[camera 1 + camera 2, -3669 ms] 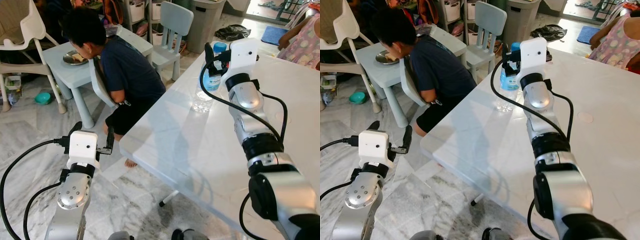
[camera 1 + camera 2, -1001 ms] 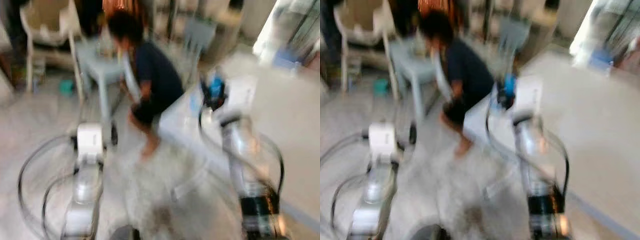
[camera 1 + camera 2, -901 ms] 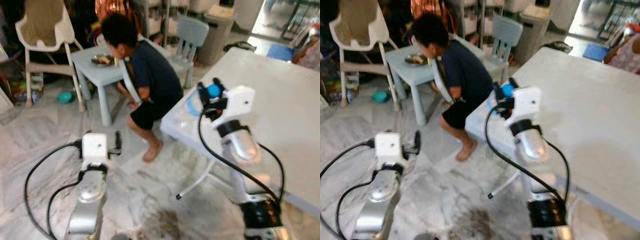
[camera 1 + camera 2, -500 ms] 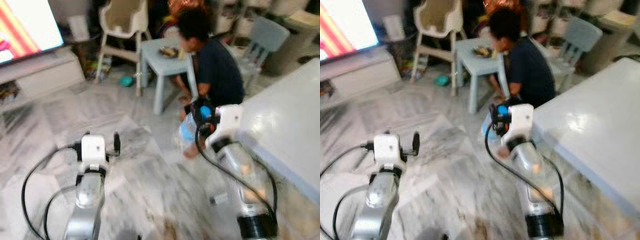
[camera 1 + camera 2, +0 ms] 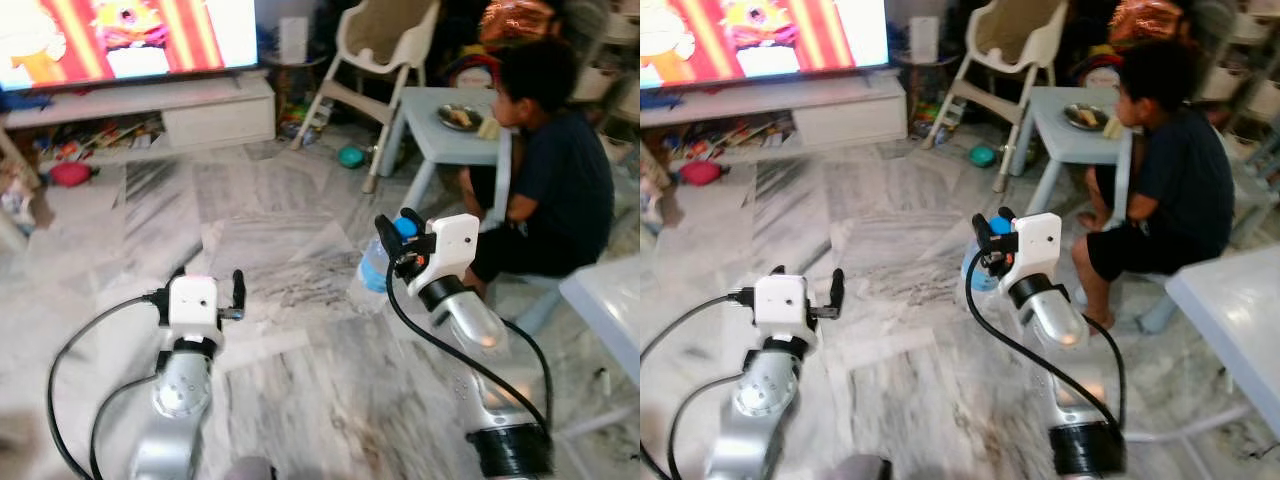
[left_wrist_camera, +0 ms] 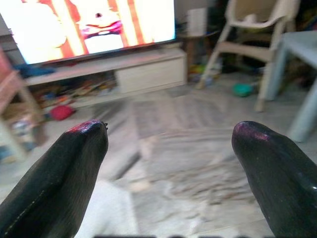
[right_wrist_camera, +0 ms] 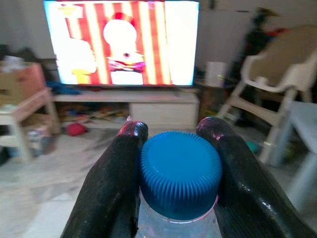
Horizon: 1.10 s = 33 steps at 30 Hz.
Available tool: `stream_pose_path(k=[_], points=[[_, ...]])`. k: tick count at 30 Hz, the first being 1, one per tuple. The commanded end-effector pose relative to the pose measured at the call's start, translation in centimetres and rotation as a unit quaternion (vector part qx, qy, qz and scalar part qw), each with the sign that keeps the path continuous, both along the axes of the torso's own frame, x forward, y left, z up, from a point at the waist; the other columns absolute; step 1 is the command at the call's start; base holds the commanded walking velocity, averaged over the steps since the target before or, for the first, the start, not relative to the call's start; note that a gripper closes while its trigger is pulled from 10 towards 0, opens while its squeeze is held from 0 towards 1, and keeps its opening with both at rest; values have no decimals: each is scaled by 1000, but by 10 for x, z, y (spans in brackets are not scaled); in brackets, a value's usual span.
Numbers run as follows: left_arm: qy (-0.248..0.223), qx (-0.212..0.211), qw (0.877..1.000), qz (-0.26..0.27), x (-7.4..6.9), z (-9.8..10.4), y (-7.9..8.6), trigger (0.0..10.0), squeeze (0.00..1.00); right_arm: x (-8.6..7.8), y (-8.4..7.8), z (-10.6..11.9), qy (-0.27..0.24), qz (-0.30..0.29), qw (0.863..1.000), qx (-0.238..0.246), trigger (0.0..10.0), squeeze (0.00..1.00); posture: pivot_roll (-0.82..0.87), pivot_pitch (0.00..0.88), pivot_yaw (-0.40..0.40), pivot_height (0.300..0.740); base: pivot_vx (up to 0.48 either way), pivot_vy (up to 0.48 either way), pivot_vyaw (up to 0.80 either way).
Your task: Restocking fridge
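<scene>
Blue-capped clear plastic water bottle [image 7: 179, 186] clamped at its neck by right gripper [image 5: 397, 240], probably for carrying fridgeward; left gripper [image 6: 168, 163] spread wide, empty, above marble floor [image 5: 290, 230].

Two silver arms w/ rounded metallic segments, each ending in a white boxy wrist block; left arm [image 5: 178, 385] lower left of frame, right arm [image 5: 470, 325] at centre-right. Black cables loop along both, black collar ring low on right arm. Jaws are long glossy black fingers [image 6: 59, 178] w/ rounded tips.
</scene>
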<state>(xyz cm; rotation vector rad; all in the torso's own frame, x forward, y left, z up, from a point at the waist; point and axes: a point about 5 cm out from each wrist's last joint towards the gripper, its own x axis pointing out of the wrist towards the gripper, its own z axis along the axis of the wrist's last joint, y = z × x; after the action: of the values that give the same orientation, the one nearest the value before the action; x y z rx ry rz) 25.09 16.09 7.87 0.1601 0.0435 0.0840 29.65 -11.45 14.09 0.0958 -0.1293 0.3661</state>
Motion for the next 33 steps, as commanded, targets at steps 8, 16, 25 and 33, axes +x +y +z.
stream_pose_path(k=[8,16,25,33], points=[[-1,4,1000,-6,-6,-2,-4,10000,0,-2,-7,-1,-6,-4,1000,-6,10000,0,97,0,-84,740,0,-137,788],[-8,11,1000,11,-5,0,7,10000,0,-6,-5,-5,-5,3,1000,-14,10000,0,95,0,-76,740,0,0,788],[-3,17,999,42,-20,-5,20,10000,0,-11,-20,-12,9,-27,1000,-6,10000,0,86,0,-65,740,0,0,788],[9,29,997,76,-36,-10,36,10000,0,-22,-49,-25,18,-81,995,-50,10000,0,77,0,-56,740,0,0,788]])
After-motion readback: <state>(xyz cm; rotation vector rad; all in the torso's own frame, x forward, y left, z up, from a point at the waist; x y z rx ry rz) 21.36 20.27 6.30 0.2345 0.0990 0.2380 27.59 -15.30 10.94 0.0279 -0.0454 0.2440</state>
